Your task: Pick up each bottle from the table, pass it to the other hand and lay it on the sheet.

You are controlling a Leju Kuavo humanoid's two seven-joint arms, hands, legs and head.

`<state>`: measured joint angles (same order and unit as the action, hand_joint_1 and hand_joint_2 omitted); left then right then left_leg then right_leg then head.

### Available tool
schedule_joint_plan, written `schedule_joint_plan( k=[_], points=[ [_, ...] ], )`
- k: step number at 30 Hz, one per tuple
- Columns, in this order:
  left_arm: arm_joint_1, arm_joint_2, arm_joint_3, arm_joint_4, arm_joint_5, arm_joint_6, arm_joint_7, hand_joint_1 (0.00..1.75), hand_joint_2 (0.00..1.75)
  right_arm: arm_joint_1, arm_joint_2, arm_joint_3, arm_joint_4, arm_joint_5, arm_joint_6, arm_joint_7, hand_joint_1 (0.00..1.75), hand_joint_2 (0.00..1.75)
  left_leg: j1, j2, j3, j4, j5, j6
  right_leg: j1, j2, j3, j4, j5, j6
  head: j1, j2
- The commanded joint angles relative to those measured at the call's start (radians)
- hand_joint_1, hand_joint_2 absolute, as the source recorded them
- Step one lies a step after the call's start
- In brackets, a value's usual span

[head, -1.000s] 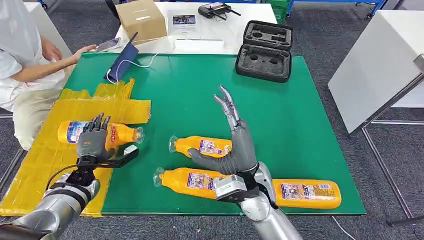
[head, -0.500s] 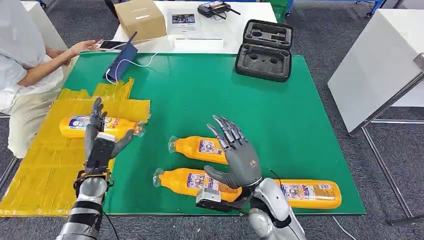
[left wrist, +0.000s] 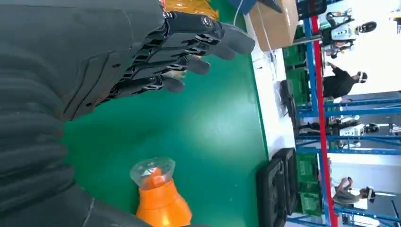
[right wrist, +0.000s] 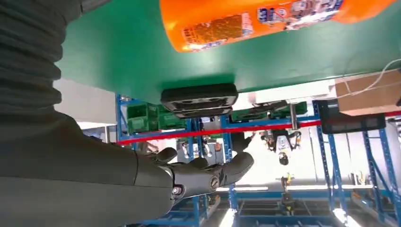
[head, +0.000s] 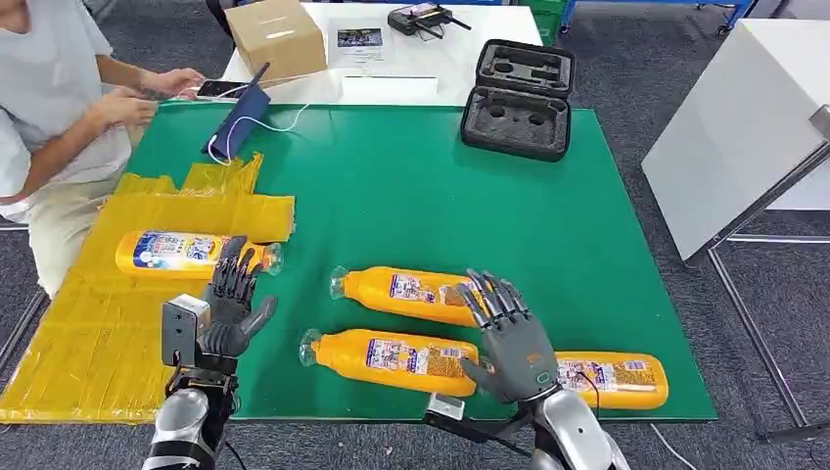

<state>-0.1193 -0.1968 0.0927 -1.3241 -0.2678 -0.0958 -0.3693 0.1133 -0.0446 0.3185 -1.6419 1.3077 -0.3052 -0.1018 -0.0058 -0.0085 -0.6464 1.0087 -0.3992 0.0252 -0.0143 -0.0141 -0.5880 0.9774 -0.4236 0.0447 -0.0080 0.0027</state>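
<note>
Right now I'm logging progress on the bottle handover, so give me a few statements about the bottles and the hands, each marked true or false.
1. One orange bottle lies on the yellow sheet. True.
2. Three orange bottles lie on the green mat. True: one farther from the robot, one nearer and one by the right hand.
3. The left hand holds a bottle. False: it is empty, fingers apart.
4. The right hand grips a bottle. False: it is open above the bottles, holding nothing.
5. The black foam case is closed. False: it lies open.
</note>
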Motion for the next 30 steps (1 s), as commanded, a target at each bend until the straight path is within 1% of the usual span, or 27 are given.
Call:
schedule_joint_plan(
  k=[1, 2, 3, 5, 6, 8, 10, 14, 15, 17, 18, 20, 21, 22, 23, 24, 26, 27, 29, 30],
  points=[
    [0.027, -0.011, -0.057, 0.002, 0.003, -0.003, 0.016, 0.00, 1.75, 0.063, -0.062, -0.064, -0.015, 0.022, 0.010, 0.058, 0.00, 1.75, 0.000, -0.001, 0.005, -0.001, -0.002, -0.001, 0.000, -0.001, 0.006, -0.001, -0.002, -0.001, 0.000, 0.000],
    [0.028, -0.009, -0.060, 0.006, 0.001, 0.003, 0.017, 0.00, 1.75, 0.075, -0.069, -0.077, -0.022, 0.020, 0.009, 0.060, 0.00, 1.75, 0.000, -0.002, 0.004, -0.001, -0.001, -0.001, 0.000, -0.001, 0.005, -0.001, -0.002, -0.001, 0.000, 0.000],
    [0.026, -0.005, -0.061, 0.014, 0.005, 0.005, 0.019, 0.00, 1.75, 0.085, -0.075, -0.088, -0.028, 0.011, 0.011, 0.059, 0.00, 1.75, 0.001, -0.002, 0.007, 0.000, -0.003, -0.001, 0.000, -0.002, 0.009, -0.002, -0.003, -0.001, 0.000, 0.000],
    [0.025, 0.000, -0.059, 0.030, 0.013, 0.009, 0.019, 0.00, 1.75, 0.104, -0.089, -0.109, -0.047, -0.009, 0.031, 0.051, 0.00, 1.75, 0.000, -0.002, 0.004, -0.001, -0.001, -0.001, 0.000, -0.001, 0.005, -0.001, -0.002, 0.000, 0.000, 0.000],
    [0.025, 0.002, -0.057, 0.035, 0.014, 0.009, 0.018, 0.00, 1.75, 0.110, -0.093, -0.117, -0.054, -0.017, 0.040, 0.047, 0.00, 1.75, 0.001, -0.002, 0.006, 0.000, -0.003, -0.001, 0.000, -0.001, 0.008, -0.001, -0.003, -0.001, 0.000, 0.000],
    [0.022, 0.003, -0.054, 0.046, 0.020, 0.010, 0.014, 0.00, 1.75, 0.123, -0.101, -0.139, -0.059, -0.024, 0.060, 0.049, 0.00, 1.75, 0.000, -0.002, 0.004, -0.001, -0.002, -0.001, 0.000, -0.001, 0.006, -0.001, -0.002, -0.001, 0.000, 0.000],
    [0.017, 0.003, -0.054, 0.053, 0.022, 0.010, 0.011, 0.00, 1.75, 0.131, -0.108, -0.175, -0.044, -0.023, 0.065, 0.056, 0.00, 1.75, 0.000, -0.002, 0.005, -0.001, -0.002, -0.001, 0.000, -0.002, 0.007, -0.001, -0.003, -0.001, 0.000, 0.000],
    [0.015, 0.003, -0.054, 0.054, 0.023, 0.011, 0.010, 0.00, 1.75, 0.132, -0.110, -0.184, -0.036, -0.025, 0.063, 0.051, 0.00, 1.75, 0.000, -0.001, 0.004, -0.001, -0.001, -0.001, 0.000, -0.001, 0.005, -0.001, -0.002, -0.001, 0.000, 0.000],
    [0.015, 0.003, -0.054, 0.054, 0.023, 0.011, 0.010, 0.00, 1.75, 0.132, -0.110, -0.184, -0.036, -0.025, 0.063, 0.051, 0.00, 1.75, 0.000, -0.001, 0.006, -0.001, -0.002, -0.002, 0.000, -0.001, 0.007, -0.001, -0.003, -0.001, 0.000, 0.000],
    [0.011, 0.005, -0.056, 0.055, 0.025, 0.011, 0.010, 0.00, 1.75, 0.134, -0.107, -0.212, -0.020, -0.028, 0.075, 0.055, 0.00, 1.75, 0.000, -0.001, 0.003, -0.001, -0.001, -0.001, 0.000, 0.000, 0.004, -0.001, -0.001, 0.000, 0.000, 0.000],
    [0.006, 0.005, -0.057, 0.056, 0.030, 0.009, 0.007, 0.00, 1.75, 0.141, -0.118, -0.235, -0.009, -0.035, 0.081, 0.048, 0.00, 1.75, 0.000, 0.000, 0.007, -0.001, -0.003, -0.002, 0.000, 0.000, 0.008, -0.002, -0.003, -0.001, 0.000, 0.000],
    [-0.001, 0.006, -0.069, 0.055, 0.037, 0.003, 0.001, 0.00, 1.75, 0.160, -0.130, -0.284, 0.009, -0.077, 0.101, 0.005, 0.00, 1.75, 0.000, -0.002, 0.004, -0.001, -0.001, -0.001, 0.000, -0.002, 0.005, -0.002, -0.002, 0.000, 0.000, 0.000],
    [-0.005, 0.007, -0.080, 0.053, 0.037, 0.002, 0.001, 0.00, 1.75, 0.167, -0.129, -0.327, 0.025, -0.100, 0.102, -0.030, 0.00, 1.75, 0.000, -0.003, 0.006, -0.001, -0.002, -0.001, 0.000, -0.003, 0.008, -0.002, -0.003, -0.001, 0.000, 0.000],
    [-0.006, 0.008, -0.092, 0.051, 0.038, 0.002, -0.001, 0.00, 1.75, 0.170, -0.123, -0.360, 0.038, -0.110, 0.111, -0.060, 0.00, 1.75, 0.000, -0.004, 0.005, -0.001, -0.001, -0.001, 0.000, -0.004, 0.007, -0.002, -0.002, 0.000, 0.000, 0.000],
    [-0.007, 0.009, -0.100, 0.050, 0.039, 0.003, -0.003, 0.00, 1.75, 0.170, -0.118, -0.385, 0.054, -0.107, 0.116, -0.080, 0.00, 1.75, 0.000, -0.004, 0.004, -0.001, -0.001, -0.001, 0.000, -0.003, 0.006, -0.002, -0.002, 0.000, 0.000, 0.000],
    [-0.007, 0.008, -0.107, 0.048, 0.039, 0.003, -0.003, 0.00, 1.75, 0.168, -0.117, -0.407, 0.073, -0.094, 0.113, -0.086, 0.00, 1.75, 0.000, -0.004, 0.007, -0.001, -0.002, -0.001, 0.000, -0.004, 0.009, -0.003, -0.003, -0.001, 0.000, 0.000],
    [-0.002, 0.007, -0.116, 0.043, 0.040, 0.004, -0.003, 0.00, 1.75, 0.163, -0.110, -0.436, 0.101, -0.085, 0.111, -0.094, 0.00, 1.75, 0.000, -0.003, 0.004, -0.001, -0.001, -0.001, 0.000, -0.002, 0.006, -0.002, -0.001, 0.000, 0.000, 0.000],
    [-0.001, 0.006, -0.117, 0.041, 0.043, 0.007, -0.004, 0.00, 1.75, 0.159, -0.106, -0.450, 0.115, -0.077, 0.109, -0.096, 0.00, 1.75, 0.000, -0.003, 0.008, -0.001, -0.003, -0.001, 0.000, -0.002, 0.009, -0.003, -0.003, -0.001, 0.000, 0.000],
    [-0.003, 0.006, -0.119, 0.049, 0.045, 0.023, -0.004, 0.00, 1.75, 0.150, -0.089, -0.491, 0.137, -0.054, 0.117, -0.123, 0.00, 1.75, 0.000, -0.002, 0.004, -0.001, -0.001, -0.001, 0.000, -0.002, 0.005, -0.002, -0.001, 0.000, 0.000, 0.000],
    [-0.011, 0.007, -0.120, 0.062, 0.042, 0.030, -0.002, 0.00, 1.75, 0.147, -0.084, -0.511, 0.146, -0.045, 0.125, -0.136, 0.00, 1.75, 0.000, -0.003, 0.007, -0.001, -0.002, -0.001, 0.000, -0.002, 0.009, -0.003, -0.002, -0.001, 0.000, 0.000]
  ],
)
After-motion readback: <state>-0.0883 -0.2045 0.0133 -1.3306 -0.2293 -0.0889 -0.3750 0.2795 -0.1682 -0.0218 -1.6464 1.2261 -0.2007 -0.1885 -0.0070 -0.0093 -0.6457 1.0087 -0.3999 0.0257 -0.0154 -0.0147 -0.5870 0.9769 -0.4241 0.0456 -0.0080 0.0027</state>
